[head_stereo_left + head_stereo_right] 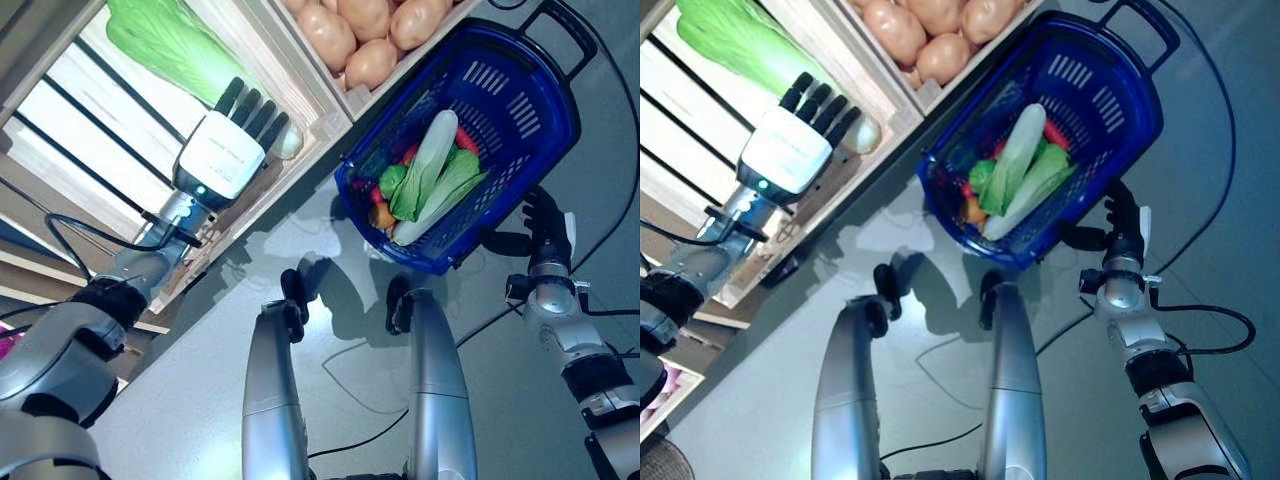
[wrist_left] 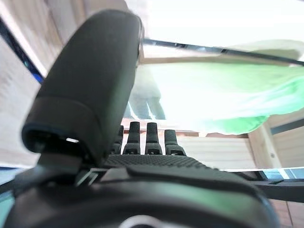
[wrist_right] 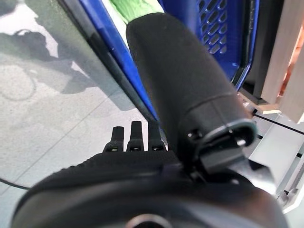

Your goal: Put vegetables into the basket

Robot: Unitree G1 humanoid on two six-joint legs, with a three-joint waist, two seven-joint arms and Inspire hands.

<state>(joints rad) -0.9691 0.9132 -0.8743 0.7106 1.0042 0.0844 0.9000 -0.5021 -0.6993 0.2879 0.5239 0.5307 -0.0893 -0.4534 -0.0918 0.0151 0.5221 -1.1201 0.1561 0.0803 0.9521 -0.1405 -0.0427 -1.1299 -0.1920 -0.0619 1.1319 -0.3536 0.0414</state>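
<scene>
My left hand point(image 1: 232, 140) reaches into a wooden crate of the stand, fingers straight, its fingertips point(image 2: 148, 137) at the white stem end of a long green leafy cabbage point(image 1: 165, 42). The cabbage also shows in the left wrist view point(image 2: 213, 95), just past the fingers. The blue plastic basket point(image 1: 540, 150) stands on the floor and holds green leafy vegetables point(image 1: 430, 165), a red piece and an orange piece. My right hand point(image 1: 543, 225) waits beside the basket's near rim with straight fingers point(image 3: 135, 137); the blue rim point(image 3: 111, 52) runs just past them.
The wooden stand point(image 1: 310, 95) with slatted crates fills the upper left; its edge lies close to the basket's left side. A crate of round brown vegetables point(image 1: 365, 30) sits just behind the basket. Grey floor point(image 1: 180, 370) lies between stand and basket.
</scene>
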